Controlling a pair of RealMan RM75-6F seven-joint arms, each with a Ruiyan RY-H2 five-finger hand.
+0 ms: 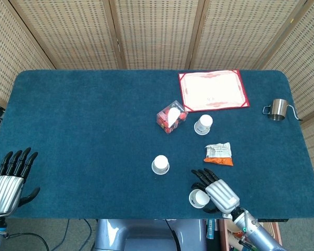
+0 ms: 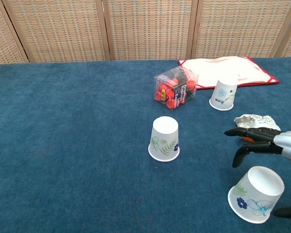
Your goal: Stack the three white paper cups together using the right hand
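While nothing is held in it, the right hand is seen at the near edge of the blue table, its dark fingers spread apart and stretched out above the cloth. Just beside and below it, on its left, the nearest paper cup is stood upside down, slightly tilted; in the chest view a gap shows between the fingers and the cup, though whether the thumb touches its far side cannot be told. Taken from that nearest cup, the second paper cup is placed further from the robot and to the left, upside down and well apart from the hand. The third paper cup is set much further back, also inverted, near the red-bordered certificate. Between the nearest cup and the third one a crumpled snack packet is laid, just beyond the fingertips. A clear box of red pieces is stood left of the third cup. The left hand is held open at the table's near left corner, its fingers straight and slightly apart.
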